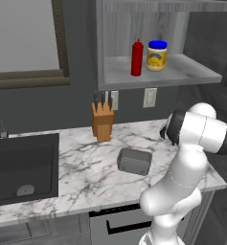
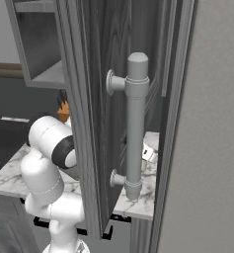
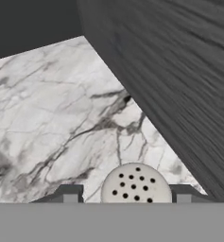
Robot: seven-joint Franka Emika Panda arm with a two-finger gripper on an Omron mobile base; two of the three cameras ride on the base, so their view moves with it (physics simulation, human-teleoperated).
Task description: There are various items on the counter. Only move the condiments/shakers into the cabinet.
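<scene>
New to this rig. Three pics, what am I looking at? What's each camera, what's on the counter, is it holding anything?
It is a simulated kitchen with a white robot arm on a driving base. Two cameras ride on the base, left and right; the third looks along the hand. On the marble counter: a knife block and a grey pan. The red bottle and jar already stand in the cabinet. In the hand view, the shaker sits between the fingers; whether they grip it, I cannot tell.

White arm folded over at the elbow, two-finger gripper [image 3: 126, 194] low, dark fingertips [image 3: 70, 194] spread apart.
</scene>
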